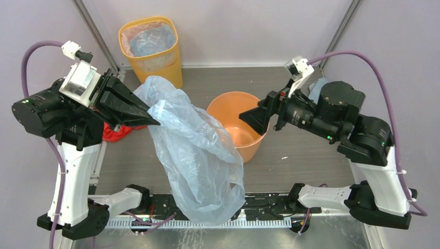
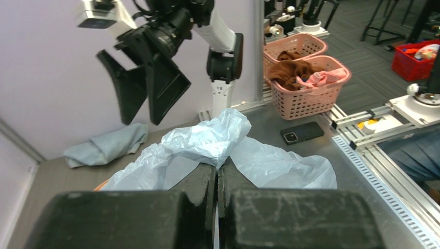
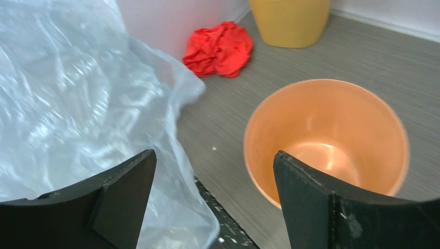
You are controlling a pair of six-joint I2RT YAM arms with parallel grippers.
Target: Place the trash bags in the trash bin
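A large pale blue translucent trash bag (image 1: 197, 155) hangs from my left gripper (image 1: 153, 122), which is shut on its upper edge and holds it up left of the bin. The wrist view shows the jaws pinched on the bag (image 2: 207, 142). The round orange trash bin (image 1: 237, 124) stands upright and empty mid-table; the bag hangs clear of it. My right gripper (image 1: 248, 118) is open and empty, hovering over the bin, with the bin (image 3: 327, 140) below it and the bag (image 3: 78, 104) to its left.
A taller yellow bin (image 1: 151, 49) lined with a clear bag stands at the back left. A red cloth (image 1: 115, 133) lies under the left arm, also in the right wrist view (image 3: 220, 47). A light blue cloth (image 2: 106, 145) lies by the right wall.
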